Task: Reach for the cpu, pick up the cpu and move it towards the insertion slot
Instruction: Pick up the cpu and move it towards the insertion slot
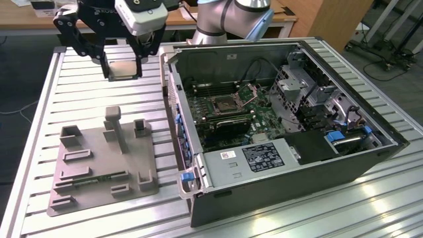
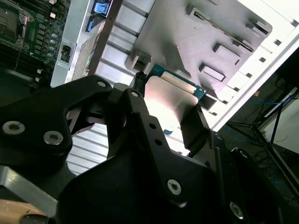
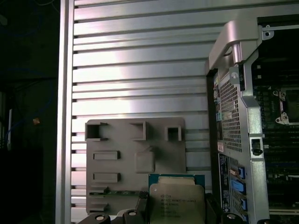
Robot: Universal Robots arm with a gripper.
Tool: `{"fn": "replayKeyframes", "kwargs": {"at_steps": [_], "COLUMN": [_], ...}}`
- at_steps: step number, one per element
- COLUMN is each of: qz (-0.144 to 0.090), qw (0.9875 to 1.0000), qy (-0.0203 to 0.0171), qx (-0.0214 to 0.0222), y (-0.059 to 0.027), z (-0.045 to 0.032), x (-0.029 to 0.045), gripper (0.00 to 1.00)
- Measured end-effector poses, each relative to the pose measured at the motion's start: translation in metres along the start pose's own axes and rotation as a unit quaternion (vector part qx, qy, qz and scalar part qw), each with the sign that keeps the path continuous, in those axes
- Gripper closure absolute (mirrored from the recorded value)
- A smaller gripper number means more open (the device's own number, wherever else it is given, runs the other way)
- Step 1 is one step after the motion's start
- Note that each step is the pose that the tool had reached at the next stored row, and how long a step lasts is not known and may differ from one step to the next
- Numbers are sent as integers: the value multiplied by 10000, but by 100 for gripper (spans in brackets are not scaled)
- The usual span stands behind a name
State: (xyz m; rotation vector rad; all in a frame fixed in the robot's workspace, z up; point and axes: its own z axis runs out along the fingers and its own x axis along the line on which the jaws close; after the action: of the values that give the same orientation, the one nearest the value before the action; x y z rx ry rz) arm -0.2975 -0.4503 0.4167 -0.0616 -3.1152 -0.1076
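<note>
The cpu [image 1: 124, 70], a flat silver square, hangs in the air above the slatted table, left of the open computer case in the exterior view. My gripper [image 1: 124, 68] is shut on it, a black finger on each side. Both wrist views show the cpu [image 2: 169, 105] [image 3: 176, 201] between the fingers [image 2: 192, 128], its green rim showing, with the grey fixture plate below it. The insertion slot [image 1: 222, 104] lies on the green board inside the case, its metal retention plate [image 1: 252, 94] hinged up. The slot [image 2: 11, 21] [image 3: 287, 106] also appears at the edge of both wrist views.
A grey fixture plate [image 1: 99, 158] with raised holders lies on the table [image 1: 79, 99] left of the case; a green memory stick [image 1: 99, 179] rests in it. The case wall [image 1: 173, 99] stands between my gripper and the board. Cables and a drive cage [image 1: 300, 89] fill the case's right.
</note>
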Motion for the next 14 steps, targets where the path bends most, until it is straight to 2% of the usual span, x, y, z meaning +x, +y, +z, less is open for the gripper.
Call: {"fn": "replayKeyframes", "kwargs": {"at_steps": [14], "qz": [0], "qw": [10000], "qy": [0], "qx": [0], "y": [2], "z": [0], "x": [-60], "gripper": [46]}}
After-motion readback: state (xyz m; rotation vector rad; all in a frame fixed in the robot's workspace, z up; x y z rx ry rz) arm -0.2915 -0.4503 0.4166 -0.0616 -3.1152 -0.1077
